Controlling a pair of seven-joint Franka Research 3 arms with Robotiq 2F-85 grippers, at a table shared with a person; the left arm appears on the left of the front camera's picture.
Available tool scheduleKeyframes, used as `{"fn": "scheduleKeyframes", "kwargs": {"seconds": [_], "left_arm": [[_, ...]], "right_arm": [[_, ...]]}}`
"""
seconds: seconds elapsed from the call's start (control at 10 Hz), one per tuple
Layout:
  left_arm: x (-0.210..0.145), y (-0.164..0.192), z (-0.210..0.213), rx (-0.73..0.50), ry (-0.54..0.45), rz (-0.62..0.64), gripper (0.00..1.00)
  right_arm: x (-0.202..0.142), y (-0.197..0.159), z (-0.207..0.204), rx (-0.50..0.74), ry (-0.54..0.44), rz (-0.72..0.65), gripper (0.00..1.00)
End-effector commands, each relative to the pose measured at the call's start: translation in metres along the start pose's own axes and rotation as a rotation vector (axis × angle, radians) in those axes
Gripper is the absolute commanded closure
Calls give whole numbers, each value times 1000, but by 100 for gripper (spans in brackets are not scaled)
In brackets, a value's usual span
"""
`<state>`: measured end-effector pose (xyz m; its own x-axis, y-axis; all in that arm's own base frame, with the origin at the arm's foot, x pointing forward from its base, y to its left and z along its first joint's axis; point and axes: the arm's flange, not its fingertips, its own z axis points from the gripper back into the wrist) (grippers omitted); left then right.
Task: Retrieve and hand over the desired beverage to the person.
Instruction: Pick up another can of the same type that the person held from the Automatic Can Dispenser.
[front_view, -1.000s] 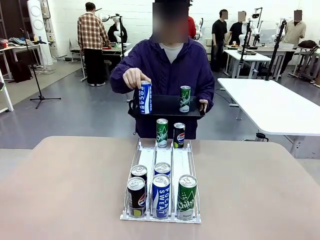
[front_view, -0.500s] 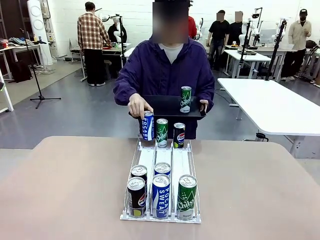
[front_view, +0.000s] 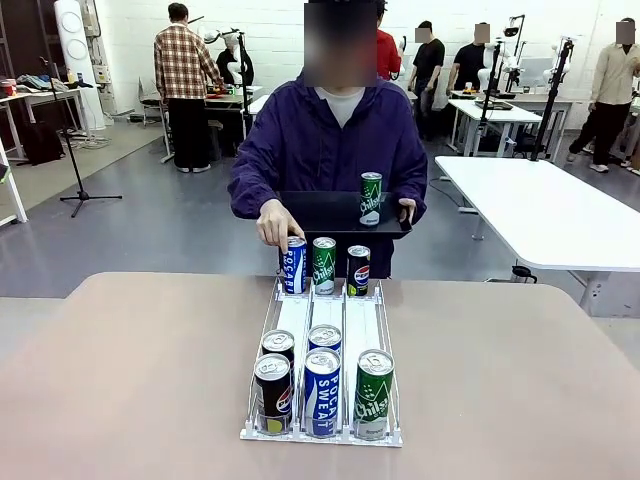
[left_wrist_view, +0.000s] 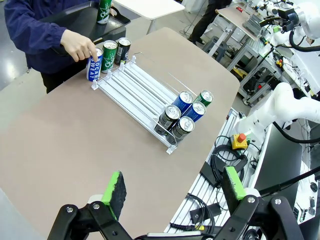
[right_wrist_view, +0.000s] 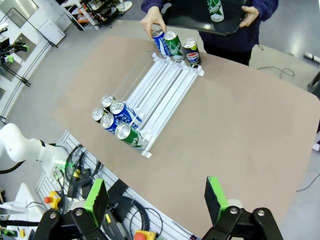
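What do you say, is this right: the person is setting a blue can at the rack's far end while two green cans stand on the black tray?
Not quite. The front view shows one green can on the black tray, not two. The rest holds: the person's hand is on the blue can at the far end of the rack.

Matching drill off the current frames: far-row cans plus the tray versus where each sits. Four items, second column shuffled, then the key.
Column A
1. far-row Pocari Sweat can
2. far-row Chilsung can
3. far-row Pepsi can
4. black tray

Column B
a. right lane of the rack
b. held by the person, a second Chilsung can standing on it
c. left lane, the person's hand gripping it
d. middle lane

Pairs: 1-c, 2-d, 3-a, 4-b
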<state>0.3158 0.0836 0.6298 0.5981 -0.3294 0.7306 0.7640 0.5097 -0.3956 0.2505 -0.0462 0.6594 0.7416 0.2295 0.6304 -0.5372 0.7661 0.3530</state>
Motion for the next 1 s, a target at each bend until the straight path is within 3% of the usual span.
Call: {"fn": "scheduleKeyframes", "kwargs": {"seconds": [0.0,0.7,0.9], "left_arm": [[1,0,1,-8,-18,-16,0],[0,0,0,0,0,0,0],[44,-27,-39,-30,181,12,0]], "right_arm": [[2,-2,-1,4,11,12,0],[2,-2,-1,4,11,12,0],[2,-2,-1,4,11,12,0]]}}
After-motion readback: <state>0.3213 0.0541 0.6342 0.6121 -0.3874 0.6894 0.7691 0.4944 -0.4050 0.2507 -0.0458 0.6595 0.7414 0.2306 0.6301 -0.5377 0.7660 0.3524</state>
